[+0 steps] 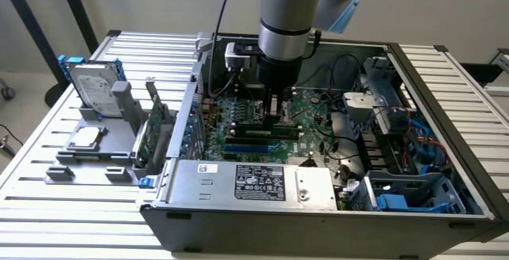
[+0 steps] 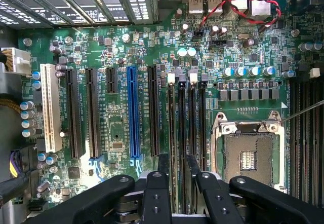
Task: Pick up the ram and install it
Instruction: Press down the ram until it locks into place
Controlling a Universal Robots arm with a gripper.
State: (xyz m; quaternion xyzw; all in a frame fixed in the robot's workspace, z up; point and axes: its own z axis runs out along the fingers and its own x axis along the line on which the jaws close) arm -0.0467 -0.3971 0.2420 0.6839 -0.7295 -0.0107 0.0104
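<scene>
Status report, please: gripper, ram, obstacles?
Gripper low inside case, over motherboard. Ram at the slots directly beneath it. No obstruction seen.

The ram (image 1: 269, 132), a thin green stick, stands on its edge in a black slot (image 2: 181, 127) of the motherboard (image 2: 116, 57), between my jaws.

An open computer case (image 1: 318, 212) sits on a slatted metal table (image 1: 47, 212); the arm reaches down into it, its hand (image 1: 277, 117) low over the green motherboard (image 1: 247, 114) — right above the ram (image 1: 266, 132) lying along a slot. On the exterior view's left, a grey holder (image 1: 95, 164) carries a hard drive (image 1: 95, 90) and an upright green card (image 1: 155, 126)
</scene>
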